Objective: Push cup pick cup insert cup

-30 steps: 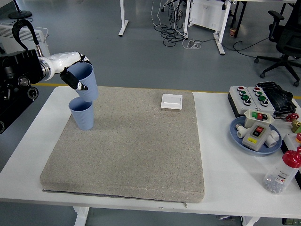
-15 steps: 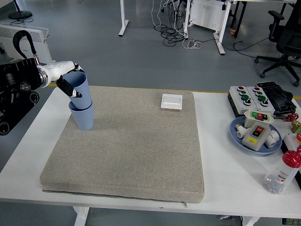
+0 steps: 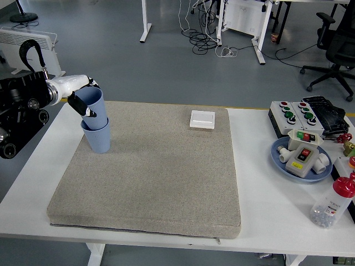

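A blue ribbed cup (image 3: 97, 138) stands upright on the grey mat (image 3: 155, 177) near its far left corner. A second blue cup (image 3: 92, 105) sits tilted inside the first, its base sunk into the lower cup's mouth. My left hand (image 3: 83, 103) comes in from the left edge and is shut on the upper cup, with dark fingertips (image 3: 89, 113) wrapped over its side. My right arm is out of sight.
A white switch plate (image 3: 202, 119) lies at the mat's far edge. On the right of the table are a button box (image 3: 299, 113), a blue dish (image 3: 301, 159) with switches, and a red-capped bottle (image 3: 333, 204).
My left hand has lowered the upper cup down and to the left, from hovering above the standing cup to nested in its mouth.
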Motion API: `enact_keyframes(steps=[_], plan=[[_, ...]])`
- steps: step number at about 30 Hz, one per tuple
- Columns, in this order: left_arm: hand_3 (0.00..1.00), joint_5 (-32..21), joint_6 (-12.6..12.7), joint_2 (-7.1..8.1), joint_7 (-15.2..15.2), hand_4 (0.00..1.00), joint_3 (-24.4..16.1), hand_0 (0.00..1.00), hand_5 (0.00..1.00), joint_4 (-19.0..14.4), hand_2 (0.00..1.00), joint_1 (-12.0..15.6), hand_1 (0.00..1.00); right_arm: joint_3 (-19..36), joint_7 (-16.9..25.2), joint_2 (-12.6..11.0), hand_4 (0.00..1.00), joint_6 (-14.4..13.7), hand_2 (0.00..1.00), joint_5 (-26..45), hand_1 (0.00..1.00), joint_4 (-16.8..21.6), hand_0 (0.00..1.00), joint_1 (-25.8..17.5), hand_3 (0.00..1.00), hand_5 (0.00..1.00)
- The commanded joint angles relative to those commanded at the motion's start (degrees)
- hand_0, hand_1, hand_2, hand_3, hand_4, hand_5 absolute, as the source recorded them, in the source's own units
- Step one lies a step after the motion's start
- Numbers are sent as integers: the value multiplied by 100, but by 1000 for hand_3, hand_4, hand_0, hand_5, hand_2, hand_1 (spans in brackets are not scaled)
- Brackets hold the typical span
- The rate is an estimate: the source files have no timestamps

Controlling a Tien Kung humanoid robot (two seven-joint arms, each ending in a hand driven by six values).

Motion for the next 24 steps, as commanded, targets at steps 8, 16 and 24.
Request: enact_keyframes(steps=[8,16,24], plan=[[998,-44,26,-33,-142,957,50,764,357,164,998,-10,843,-12,-1,-4,119,0,642,12,652,0,723,16,573,469],[998,-305,68,-57,94,998,112,864,419,245,998,12,908,-6,1,-6,119,-1,642,10,651,0,724,27,573,468],[998,-369,237,-59,-44,998,45,948,448,283,998,49,963,-4,4,-8,119,-1,642,15,651,0,723,31,573,472]])
